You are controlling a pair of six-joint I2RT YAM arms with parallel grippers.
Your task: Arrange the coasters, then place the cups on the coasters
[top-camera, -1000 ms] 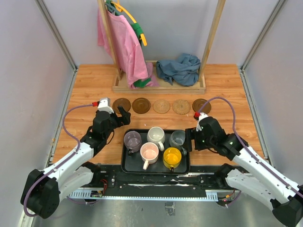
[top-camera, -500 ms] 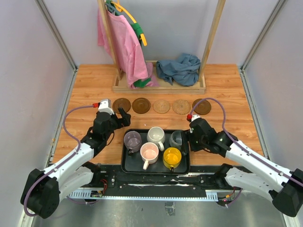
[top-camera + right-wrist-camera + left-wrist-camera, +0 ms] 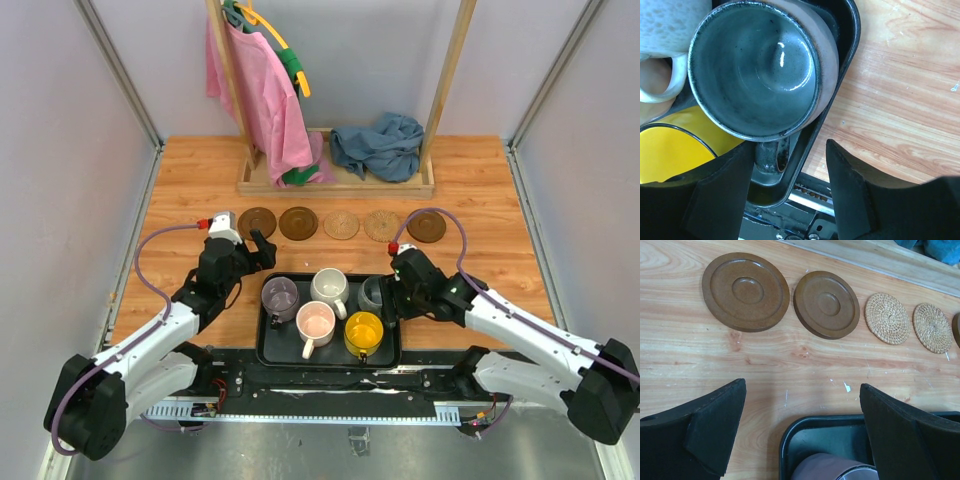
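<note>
Straddling the handle that points to 6 o'clock from the grey-blue mug, which sits in the tray's 2 o'clock corner, your nearer right gripper has its jaws apart.

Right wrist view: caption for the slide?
Right hand, jaws apart, straddles the handle of the grey-blue mug in the black tray.

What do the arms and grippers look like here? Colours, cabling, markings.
Both arms: white shells on the long links, black joints and bases. The left arm and right arm each carry a looping lilac cable and a small red cap at the wrist. Left gripper and right gripper: black, wedge-shaped fingers.
</note>
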